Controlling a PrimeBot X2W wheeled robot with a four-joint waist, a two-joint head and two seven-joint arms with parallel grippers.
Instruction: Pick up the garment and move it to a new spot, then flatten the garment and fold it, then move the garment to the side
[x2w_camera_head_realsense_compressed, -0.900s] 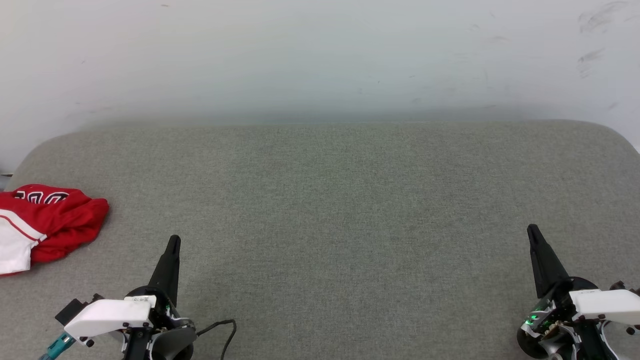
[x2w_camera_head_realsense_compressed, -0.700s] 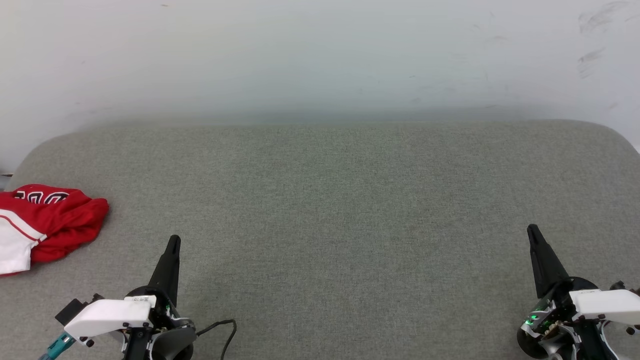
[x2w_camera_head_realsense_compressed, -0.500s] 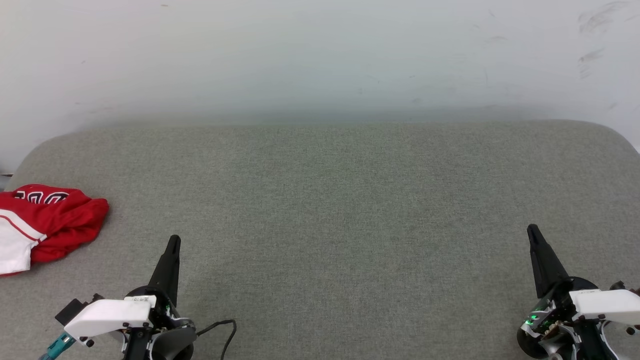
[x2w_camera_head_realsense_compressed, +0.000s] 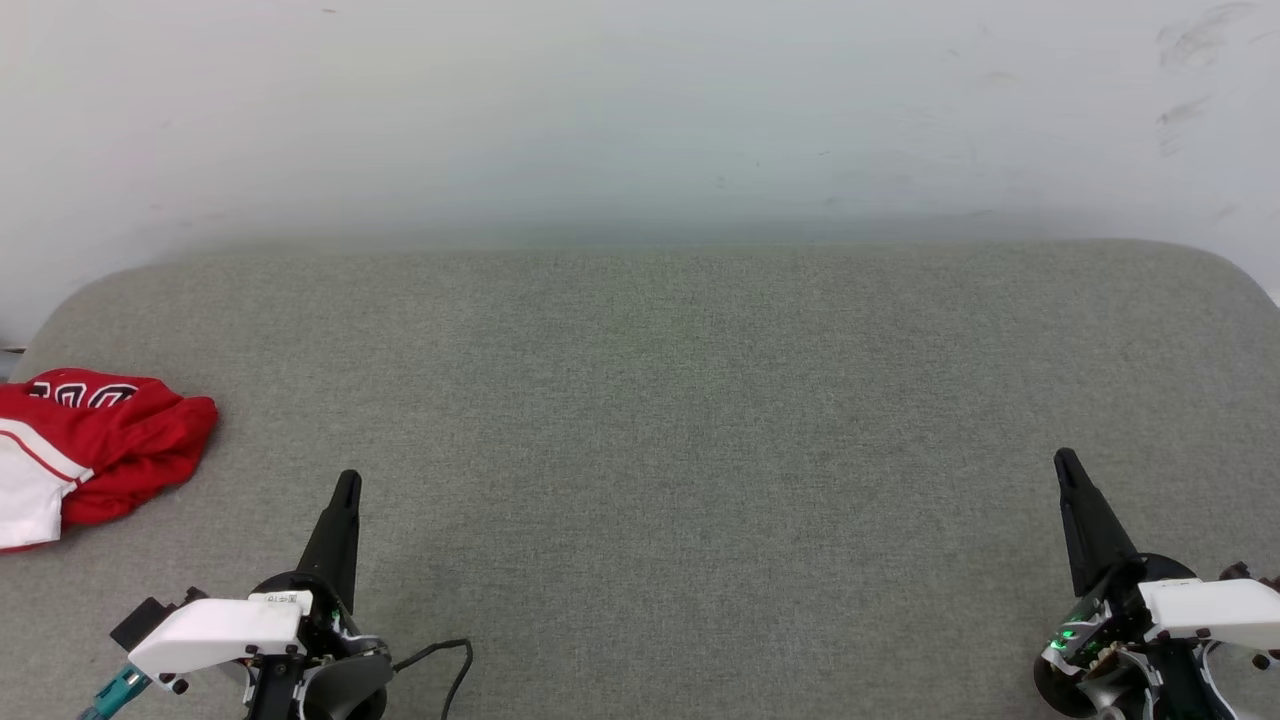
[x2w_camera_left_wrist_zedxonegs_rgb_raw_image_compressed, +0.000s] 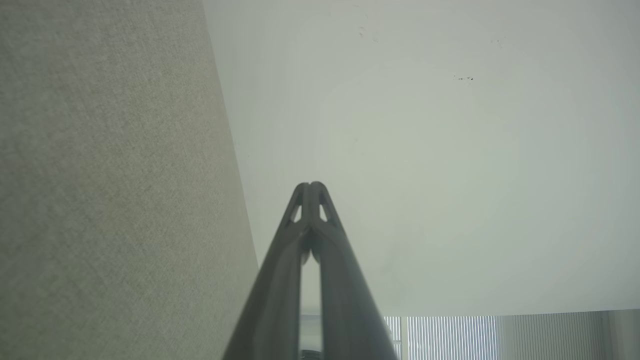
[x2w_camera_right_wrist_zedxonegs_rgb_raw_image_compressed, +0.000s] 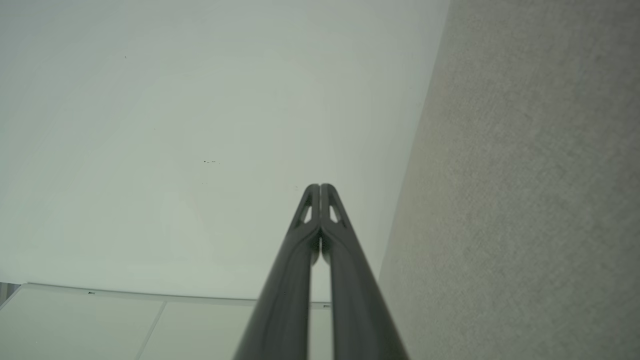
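Observation:
The garment (x2w_camera_head_realsense_compressed: 95, 445), a red jersey with a white sleeve and black lettering, lies crumpled at the far left edge of the grey padded surface (x2w_camera_head_realsense_compressed: 660, 420). My left gripper (x2w_camera_head_realsense_compressed: 347, 482) hovers at the lower left, to the right of the garment and apart from it, shut with nothing in it. Its tips (x2w_camera_left_wrist_zedxonegs_rgb_raw_image_compressed: 310, 186) meet in the left wrist view. At the lower right my right gripper (x2w_camera_head_realsense_compressed: 1064, 460) is shut and empty too, fingertips (x2w_camera_right_wrist_zedxonegs_rgb_raw_image_compressed: 320, 186) pressed together in the right wrist view.
A white wall (x2w_camera_head_realsense_compressed: 640, 110) rises behind the grey surface. A black cable (x2w_camera_head_realsense_compressed: 445, 660) loops beside the left wrist. The surface's rounded corners sit at the far left and far right.

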